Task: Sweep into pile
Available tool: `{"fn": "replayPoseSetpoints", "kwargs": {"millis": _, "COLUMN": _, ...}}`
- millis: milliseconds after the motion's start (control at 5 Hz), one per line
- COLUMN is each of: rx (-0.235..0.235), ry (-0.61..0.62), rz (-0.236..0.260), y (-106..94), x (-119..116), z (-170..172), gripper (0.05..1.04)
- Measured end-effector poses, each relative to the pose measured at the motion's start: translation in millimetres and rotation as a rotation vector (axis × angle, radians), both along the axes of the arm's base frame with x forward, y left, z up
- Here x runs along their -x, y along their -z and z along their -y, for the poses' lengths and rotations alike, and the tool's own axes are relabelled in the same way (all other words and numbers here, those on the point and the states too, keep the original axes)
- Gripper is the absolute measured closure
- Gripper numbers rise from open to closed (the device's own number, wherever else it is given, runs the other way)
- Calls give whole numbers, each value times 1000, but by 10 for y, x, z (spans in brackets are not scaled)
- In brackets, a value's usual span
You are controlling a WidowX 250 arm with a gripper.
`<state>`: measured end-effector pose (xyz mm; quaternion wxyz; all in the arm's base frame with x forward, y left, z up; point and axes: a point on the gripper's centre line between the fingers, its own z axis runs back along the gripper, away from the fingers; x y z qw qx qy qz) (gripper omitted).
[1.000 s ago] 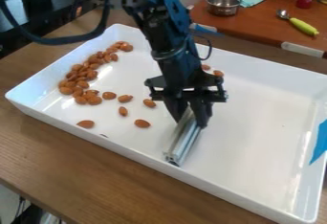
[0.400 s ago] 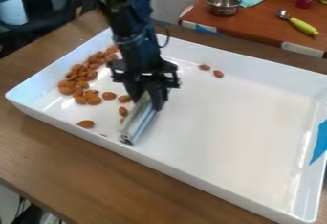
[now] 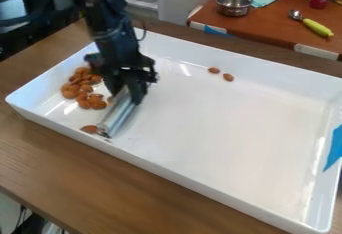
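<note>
Camera view had my gripper [image 3: 127,93] clamped on the bar [image 3: 119,115], whose long axis slanted down-left towards the tray [image 3: 175,166]'s near wall. The nuts [image 3: 85,89] lay bunched just picture-left of the gripper, facing the bar's long side, and a loose nut [image 3: 88,128] sat beside its low end. Two strays [image 3: 228,77] lay well apart, picture-right of the gripper. I judged a leftward push would pack the bunch but miss them.

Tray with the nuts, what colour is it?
The tray is white, best seen in the camera view.
</note>
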<state>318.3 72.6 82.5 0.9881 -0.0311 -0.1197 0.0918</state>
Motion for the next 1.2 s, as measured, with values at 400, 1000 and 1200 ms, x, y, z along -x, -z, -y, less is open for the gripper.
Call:
{"fn": "replayPoseSetpoints", "kwargs": {"millis": 400, "rx": -74, "ry": 22, "rz": 38, "y": 11, "x": 25, "z": -446, "gripper": 702}}
{"fn": "replayPoseSetpoints", "kwargs": {"millis": 1000, "rx": 226, "ry": -36, "rz": -68, "y": -322, "x": 87, "z": -206, "gripper": 702}}
{"fn": "replayPoseSetpoints", "kwargs": {"millis": 1200, "rx": 292, "ry": -31, "rz": -35, "y": -624, "x": -66, "z": 72, "gripper": 702}}
